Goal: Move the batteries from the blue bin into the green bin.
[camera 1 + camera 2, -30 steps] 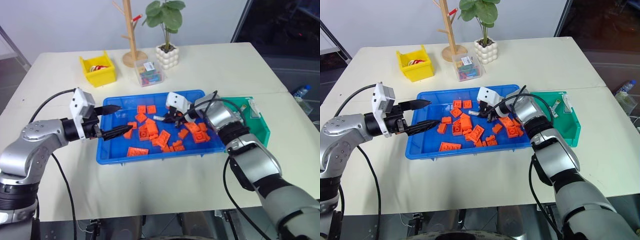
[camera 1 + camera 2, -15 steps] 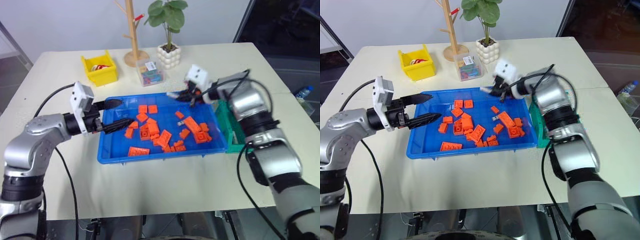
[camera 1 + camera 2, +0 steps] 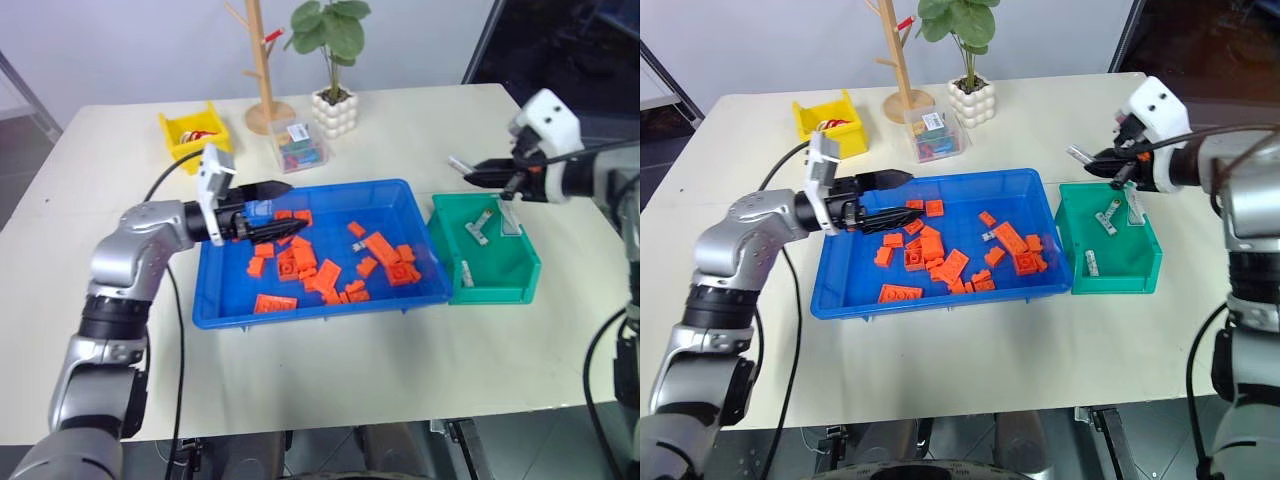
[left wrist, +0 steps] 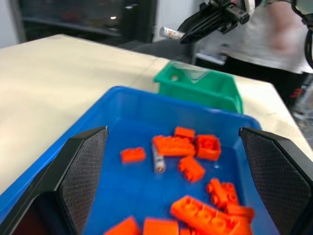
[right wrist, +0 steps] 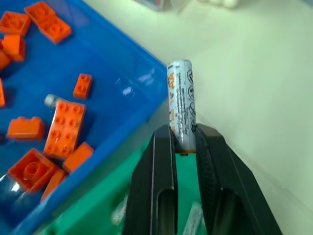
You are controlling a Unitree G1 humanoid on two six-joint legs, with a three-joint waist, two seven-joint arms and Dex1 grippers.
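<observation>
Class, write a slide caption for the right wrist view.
Right gripper holds a slim silver-grey battery above the green plastic bin.

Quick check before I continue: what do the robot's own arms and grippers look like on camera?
Both arms are glossy silver-grey shells with black joint bands and a loose black cable each. The left gripper and right gripper each have two tapered black fingers, textured on the inside, below a white boxy wrist module.

Both arms are built of rounded silver-grey metallic shells joined by black bands at the joints. A white boxy camera housing sits on each wrist. The left gripper [image 3: 283, 213] and the right gripper [image 3: 1092, 164] each carry two slim black tapered fingers [image 4: 80, 169] with a fine mesh texture. Black cables loop along both forearms.
</observation>
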